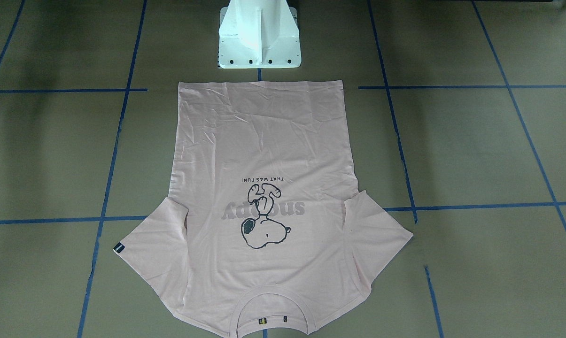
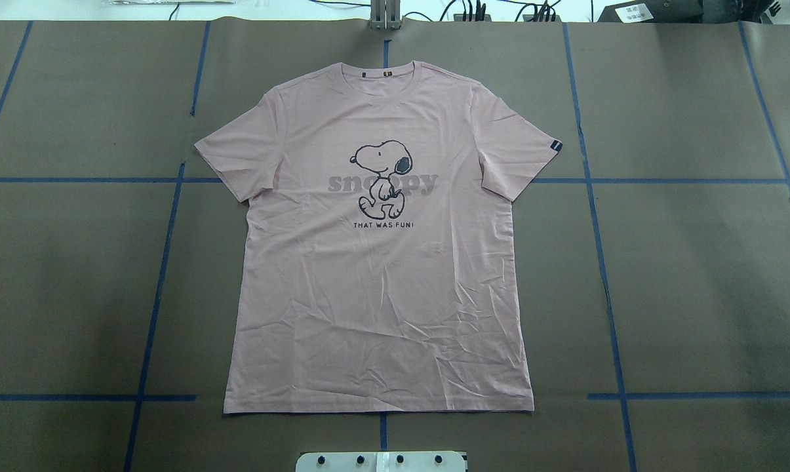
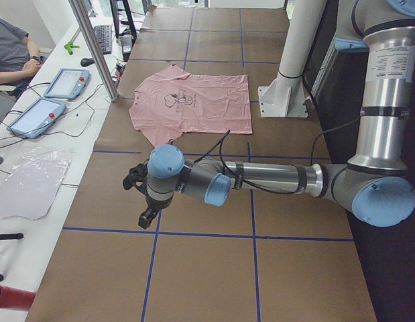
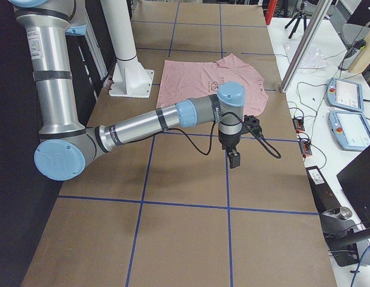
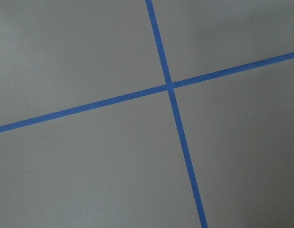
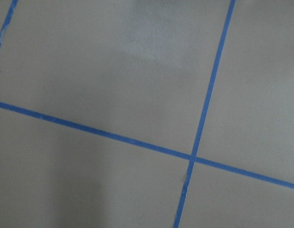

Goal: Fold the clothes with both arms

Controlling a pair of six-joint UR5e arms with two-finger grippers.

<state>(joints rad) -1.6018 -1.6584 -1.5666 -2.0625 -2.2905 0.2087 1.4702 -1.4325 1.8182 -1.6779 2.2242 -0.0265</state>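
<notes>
The pink T-shirt (image 2: 378, 275) lies flat and print-up at the middle of the table (image 2: 696, 262). Its hem is just short of the edge where the white pedestal base (image 1: 259, 37) stands, and its collar is close to the opposite, operators' edge. Both sleeves are spread out to the sides and the body shows only light creases. No fold has been made, so I judge the whole task is yet to do: sleeves in, sides over, then hem to collar.

Neither arm touches the cloth. The left arm (image 3: 261, 178) reaches over bare table toward its own end, well apart from the shirt, and the right arm (image 4: 149, 125) does the same at the other end. The left gripper (image 3: 145, 216) and right gripper (image 4: 234, 160) point down at blue tape lines (image 5: 168, 85). Both hold nothing that I can see, and I cannot tell how wide either is parted
</notes>
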